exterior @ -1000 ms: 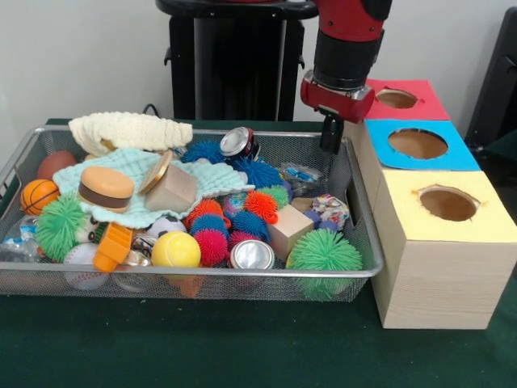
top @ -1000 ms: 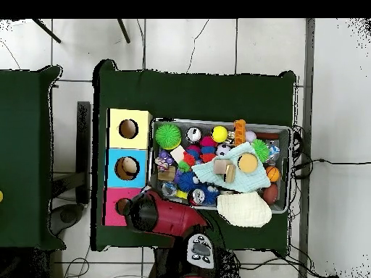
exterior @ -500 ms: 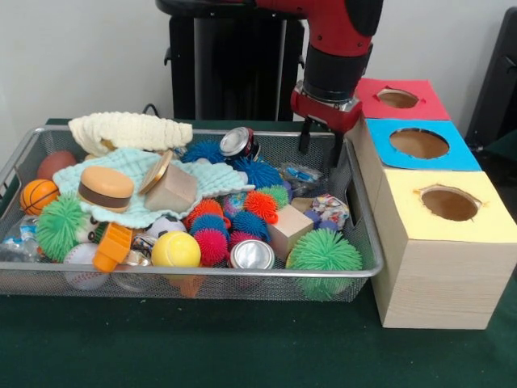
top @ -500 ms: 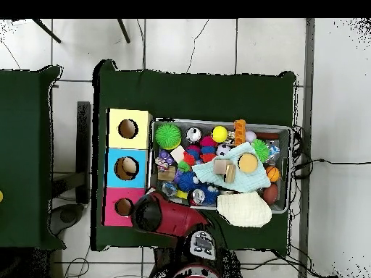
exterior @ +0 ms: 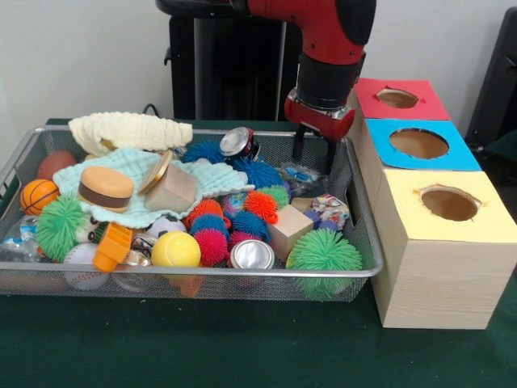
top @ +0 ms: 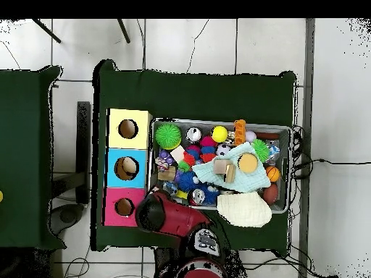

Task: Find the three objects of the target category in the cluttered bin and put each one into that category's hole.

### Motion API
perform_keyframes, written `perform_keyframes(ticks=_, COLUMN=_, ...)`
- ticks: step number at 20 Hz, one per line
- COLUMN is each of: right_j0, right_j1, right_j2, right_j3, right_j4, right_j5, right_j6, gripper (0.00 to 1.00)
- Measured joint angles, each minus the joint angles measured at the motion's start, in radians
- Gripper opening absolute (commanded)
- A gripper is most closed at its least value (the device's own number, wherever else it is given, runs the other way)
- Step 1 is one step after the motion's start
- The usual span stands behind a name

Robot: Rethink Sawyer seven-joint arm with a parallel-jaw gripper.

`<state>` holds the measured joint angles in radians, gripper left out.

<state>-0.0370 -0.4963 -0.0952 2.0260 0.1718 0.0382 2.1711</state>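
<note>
The gripper (exterior: 313, 151) hangs with its fingers apart over the bin's (exterior: 32, 279) far right corner. Just left lies a can (exterior: 237, 141) — light, slippery (dents easily); grip its sides.

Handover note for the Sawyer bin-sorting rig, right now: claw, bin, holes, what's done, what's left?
Claw: open and empty, hanging over the far right corner of the wire mesh bin, next to the boxes.
Bin: full of clutter, including spiky rubber balls, a crushed soda can at the back, a second can at the front, a toy burger on a mint cloth, and wooden blocks.
Holes: red-topped box, blue-topped box and yellow-topped box stand in a row beside the bin.
Done: nothing I can confirm; the overhead view hints at something in the blue hole, unclear.
Left: find and drop the target objects.
</note>
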Motion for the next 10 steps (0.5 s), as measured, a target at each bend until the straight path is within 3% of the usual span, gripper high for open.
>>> perform_keyframes(ticks=10, right_j0=-0.115, right_j1=0.053, right_j2=0.009, right_j3=-0.039, right_j4=0.000, right_j5=0.048, right_j6=0.000, gripper=1.00)
